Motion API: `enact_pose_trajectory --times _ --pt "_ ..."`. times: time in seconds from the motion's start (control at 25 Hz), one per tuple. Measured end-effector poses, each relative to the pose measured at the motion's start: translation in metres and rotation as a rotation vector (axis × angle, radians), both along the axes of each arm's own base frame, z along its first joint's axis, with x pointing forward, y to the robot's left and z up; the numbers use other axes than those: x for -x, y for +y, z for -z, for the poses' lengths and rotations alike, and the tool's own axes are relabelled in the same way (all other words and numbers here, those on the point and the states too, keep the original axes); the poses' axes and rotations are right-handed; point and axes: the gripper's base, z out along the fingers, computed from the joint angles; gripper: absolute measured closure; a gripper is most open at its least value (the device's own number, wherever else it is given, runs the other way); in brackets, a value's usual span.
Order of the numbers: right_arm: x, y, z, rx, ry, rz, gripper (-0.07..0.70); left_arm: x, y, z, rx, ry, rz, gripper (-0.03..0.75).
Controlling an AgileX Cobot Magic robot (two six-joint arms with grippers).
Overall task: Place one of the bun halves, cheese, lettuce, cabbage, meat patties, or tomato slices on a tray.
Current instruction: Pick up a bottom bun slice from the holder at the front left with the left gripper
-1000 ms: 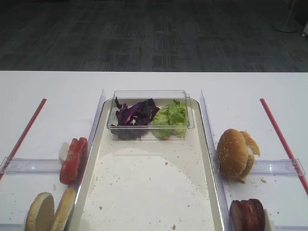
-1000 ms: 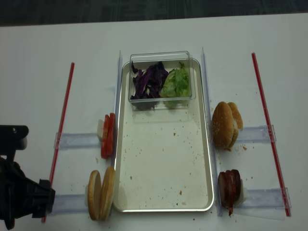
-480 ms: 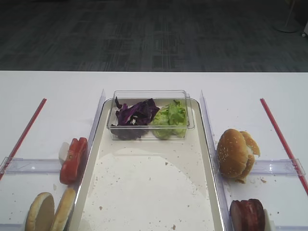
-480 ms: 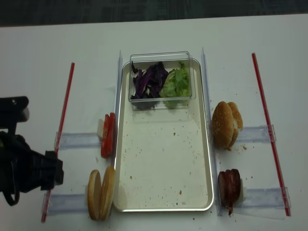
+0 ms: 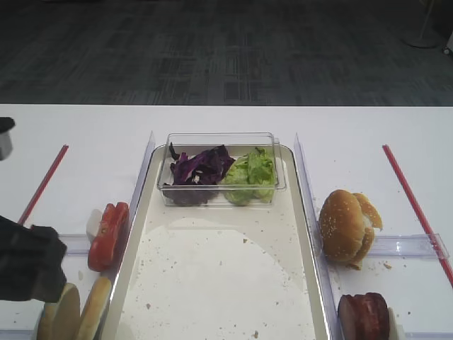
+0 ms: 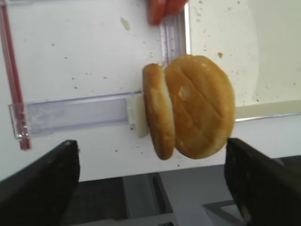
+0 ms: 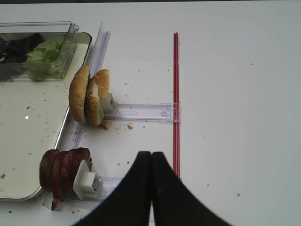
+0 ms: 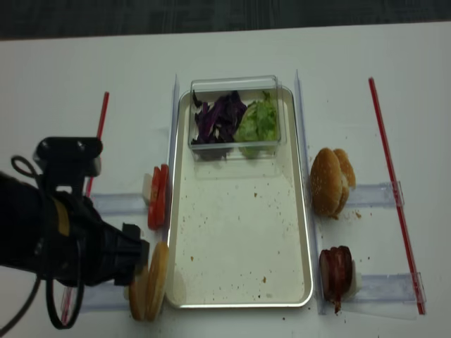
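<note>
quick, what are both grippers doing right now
Left gripper: open, holding nothing, jaws on either side of the bun halves.
Right gripper: part open, holding nothing.

Silver-rimmed rectangular tray (image 8: 304,211), off-white floor speckled with brown crumbs. Dark purple shredded cabbage (image 8: 217,118), light green crinkled lettuce (image 8: 258,121), bright red tomato slices (image 8: 158,198), golden-tan round bun halves (image 6: 188,106), dark reddish-brown meat patties (image 7: 60,170).

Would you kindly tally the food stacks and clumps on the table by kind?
Bun stacks: 2 (bun halves, sesame buns)
Leaf clumps: 2 (lettuce, cabbage)
Stacks of tomato slices: 1
Stacks of meat patties: 1
Total: 6
</note>
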Motion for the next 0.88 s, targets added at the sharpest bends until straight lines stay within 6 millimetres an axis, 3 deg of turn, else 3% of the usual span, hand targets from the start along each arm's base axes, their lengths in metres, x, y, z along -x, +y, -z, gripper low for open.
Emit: enact_pose_trajectory --times 0.2,0.24,0.52,0.88 --pt "0.000 0.000 0.000 0.000 0.000 0.000 0.267 -0.001 -0.041 0.003 -0.032 0.014 0.024 0.141" --pt "0.000 0.000 0.000 0.000 0.000 0.000 0.267 -0.004 -0.057 0.005 -0.035 0.024 0.029 0.141" --pt "0.000 0.000 0.000 0.000 0.000 0.000 0.267 -0.014 -0.084 0.017 -0.027 0.054 0.020 0.141" --pt "0.000 0.000 0.000 0.000 0.000 0.000 0.267 -0.023 -0.094 0.038 -0.077 0.090 0.018 0.141"
